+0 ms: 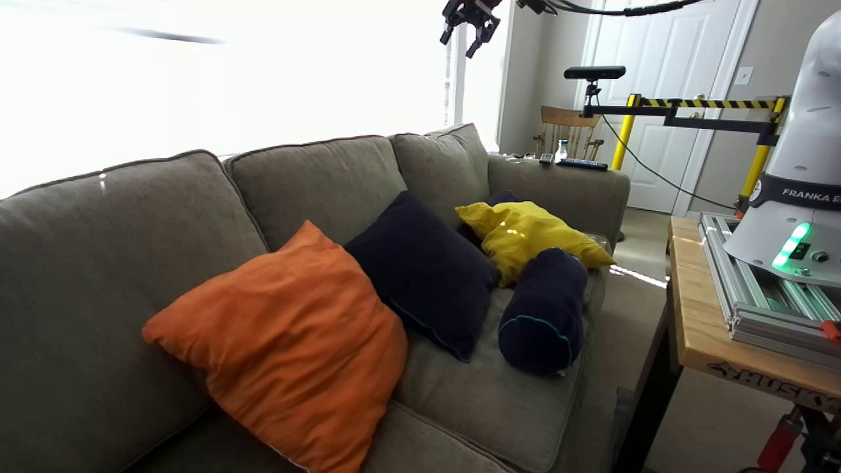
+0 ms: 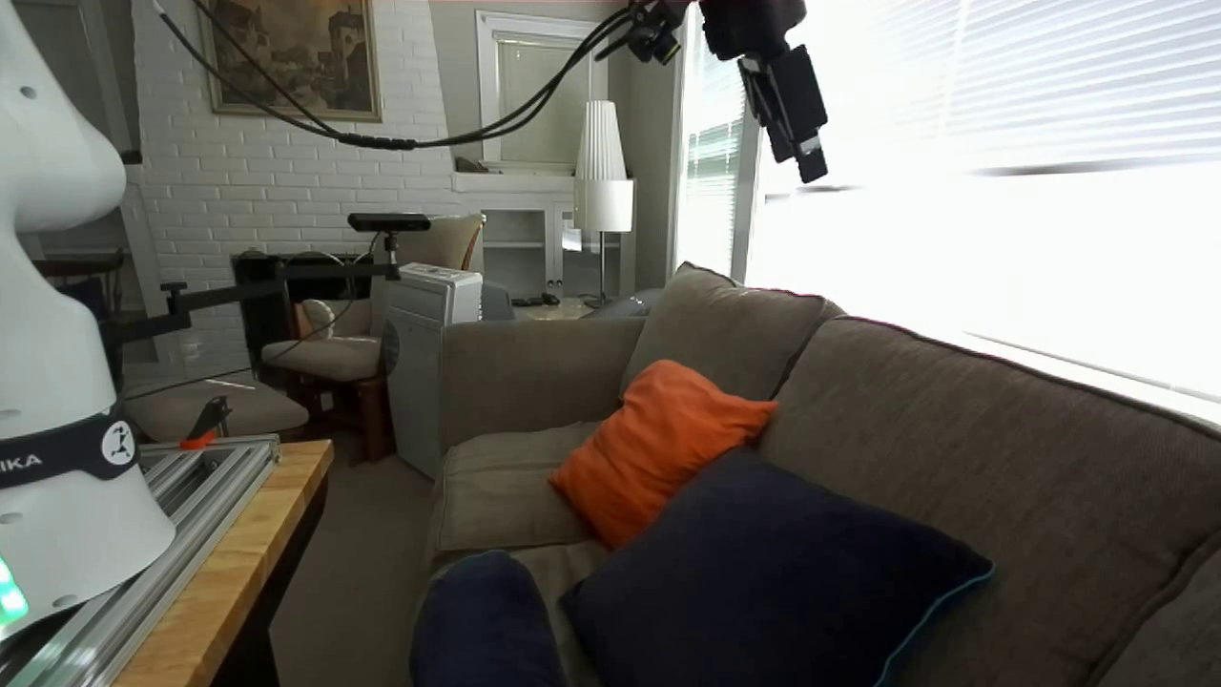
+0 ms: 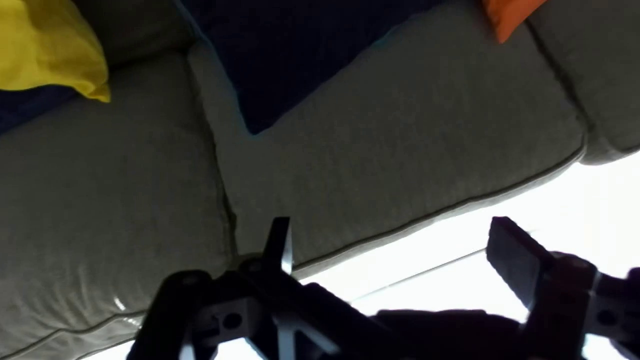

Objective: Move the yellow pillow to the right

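We see the black, jointed hand (image 1: 458, 47) hanging high above the woven taupe fabric sofa (image 1: 479, 407), well apart from everything on it. Its angular fingers (image 3: 517, 262) are spread far apart, with nothing in their hold; in the wrist view, a strip of the sofa's cloth and the glaring white window (image 1: 263, 85) show between them.

Below, in an exterior view, at the end of the sofa by the padded armrest (image 1: 545, 187), lies the square, soft mustard-yellow fabric pillow (image 1: 532, 233), slumped into folds, its pointed corners poking outward (sunlight flecks it in small bright spots). Dark navy cloth (image 1: 502, 196) peeks out behind it; the wrist view gives us one yellow corner lapping over dark fabric. Just beside it rests a navy cylindrical bolster (image 1: 545, 322) with a round end edged in teal piping; whether the two touch, we cannot tell. Next along we find a large square navy pillow (image 1: 424, 269), matte and flat-faced, leaning on the back cushions (image 1: 322, 174). Then comes a square orange cloth pillow (image 1: 289, 355), loosely wrinkled and tilted, which we see in both exterior views.

Across a strip of floor (image 1: 625, 315) stands the bench (image 1: 700, 328), its top pale wood, carrying slotted aluminium rails (image 1: 769, 330) and the smooth white arm (image 1: 801, 151).
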Robot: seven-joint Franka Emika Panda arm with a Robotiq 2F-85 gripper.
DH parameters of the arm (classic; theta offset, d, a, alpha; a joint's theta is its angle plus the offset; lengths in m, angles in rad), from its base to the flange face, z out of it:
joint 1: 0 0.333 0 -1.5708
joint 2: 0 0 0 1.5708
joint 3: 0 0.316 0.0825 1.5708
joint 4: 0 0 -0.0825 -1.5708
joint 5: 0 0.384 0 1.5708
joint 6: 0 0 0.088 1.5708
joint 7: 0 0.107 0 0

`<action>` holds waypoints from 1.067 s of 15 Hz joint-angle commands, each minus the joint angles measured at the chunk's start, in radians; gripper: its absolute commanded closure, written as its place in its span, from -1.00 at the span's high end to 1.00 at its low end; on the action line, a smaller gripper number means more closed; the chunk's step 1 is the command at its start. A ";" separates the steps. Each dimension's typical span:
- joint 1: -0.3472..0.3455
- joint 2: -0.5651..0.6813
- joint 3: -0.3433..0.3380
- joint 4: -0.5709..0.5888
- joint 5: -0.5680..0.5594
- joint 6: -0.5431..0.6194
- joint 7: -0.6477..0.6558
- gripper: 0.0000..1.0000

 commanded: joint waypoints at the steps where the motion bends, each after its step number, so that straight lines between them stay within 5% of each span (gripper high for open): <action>1: -0.022 -0.023 -0.036 0.055 0.056 -0.217 -0.192 1.00; 7: -0.061 -0.001 -0.069 0.147 -0.167 -0.428 -0.255 1.00; 16: -0.058 -0.012 -0.068 0.121 -0.152 -0.388 -0.259 1.00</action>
